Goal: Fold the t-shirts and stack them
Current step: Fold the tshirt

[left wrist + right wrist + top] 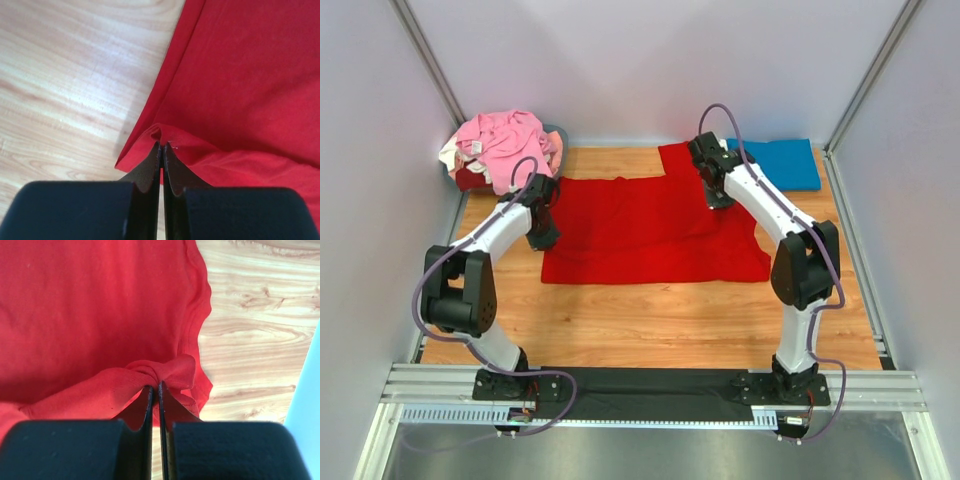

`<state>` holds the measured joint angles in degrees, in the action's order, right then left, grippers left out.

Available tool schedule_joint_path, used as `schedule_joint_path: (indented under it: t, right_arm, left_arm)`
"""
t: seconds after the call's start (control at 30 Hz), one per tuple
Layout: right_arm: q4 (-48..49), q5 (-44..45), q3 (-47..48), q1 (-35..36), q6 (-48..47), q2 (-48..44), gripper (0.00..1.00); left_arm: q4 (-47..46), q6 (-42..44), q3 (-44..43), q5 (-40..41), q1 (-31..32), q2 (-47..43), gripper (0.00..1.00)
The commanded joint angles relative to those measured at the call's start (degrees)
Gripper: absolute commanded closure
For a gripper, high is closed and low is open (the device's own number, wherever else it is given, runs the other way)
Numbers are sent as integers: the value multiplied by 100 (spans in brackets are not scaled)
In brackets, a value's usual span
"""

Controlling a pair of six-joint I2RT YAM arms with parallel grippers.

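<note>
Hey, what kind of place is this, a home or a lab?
Probably a robot lab cell: white panel walls, left arm and right arm bolted to an aluminium rail, a red t-shirt on a wooden table.

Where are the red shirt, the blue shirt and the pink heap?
red shirt (640,230): overhead view, middle of the spread cloth.
blue shirt (785,165): overhead view, middle of its flat top.
pink heap (505,145): overhead view, top of the crumpled pile.

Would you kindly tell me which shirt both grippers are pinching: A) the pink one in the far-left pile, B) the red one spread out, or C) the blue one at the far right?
B: each wrist view shows the left gripper and the right gripper shut on a fold of the red shirt.
</note>
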<state>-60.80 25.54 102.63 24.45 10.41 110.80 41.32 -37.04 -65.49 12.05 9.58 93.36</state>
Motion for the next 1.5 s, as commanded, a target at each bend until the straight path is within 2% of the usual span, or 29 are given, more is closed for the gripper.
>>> schedule_joint_path:
  t: [0.0,0.07,0.1,0.13,0.17,0.2,0.23,0.3,0.37,0.5,0.53,0.6,0.63,0.7,0.73,0.83,0.87,0.93,1.17,1.47]
  right_arm:
    - [-72,232,477,-107,-119,362,100]
    - [-99,206,757,-168,-145,670,99]
    - [-195,214,880,-212,-154,784,88]
    - [-274,267,1038,-221,-136,933,77]
    - [-353,259,1405,-256,-154,1187,66]
    - [-546,259,1566,-326,-154,1320,34]
    - [-634,363,1759,-379,-154,1425,24]
    - [-871,478,2136,-493,-119,1584,10]
    - [-943,487,2165,-660,39,1506,7]
    - [-541,259,1297,-959,452,690,5]
    - [-399,67,607,-1020,531,123,5]
    - [143,-285,-152,-1178,768,-495,5]
    - [321,-704,-965,-1231,865,-1073,5]
    - [838,-1224,-1759,-1433,1190,-1691,5]
    - [1024,-1792,-2460,-1512,1304,-2242,5]
    - [1727,-2736,-3484,-1864,1796,-2939,8]
    - [1903,-2913,-4087,-2056,1893,-3246,9]
    - [2229,-3334,-4521,-2224,2113,-3433,14]
    - [2634,-3653,-5420,-2752,2175,-3399,27]
    - [3125,-3556,-5684,-2980,2175,-2819,29]
  left_arm:
    - [-72,153,-376,-63,-79,252,94]
    - [-1,135,-516,-124,-106,401,80]
    - [34,135,-569,-142,-123,419,70]
    - [130,100,-631,-125,-150,428,55]
    - [165,100,-718,-124,-185,376,47]
    - [183,100,-763,-124,-194,324,40]
    - [201,109,-789,-98,-194,245,30]
    - [324,126,-860,-28,-194,-19,22]
    - [447,170,-825,42,-194,-317,16]
    - [482,171,-343,25,-194,-897,11]
    - [404,144,-185,-10,-194,-1029,9]
    - [272,30,342,-273,-194,-1425,9]
    - [97,-14,536,-369,-194,-1565,9]
    - [-97,-163,1098,-677,-194,-1935,9]
    - [-298,-198,1431,-756,-194,-2127,8]
    - [-650,-321,1959,-968,-194,-2339,8]
    - [-712,-348,2040,-1029,-194,-2349,8]
    - [-853,-401,2207,-1073,-194,-2314,8]
    - [-1170,-410,2410,-1109,-194,-2033,8]
    - [-1390,-445,2419,-995,-194,-1725,8]
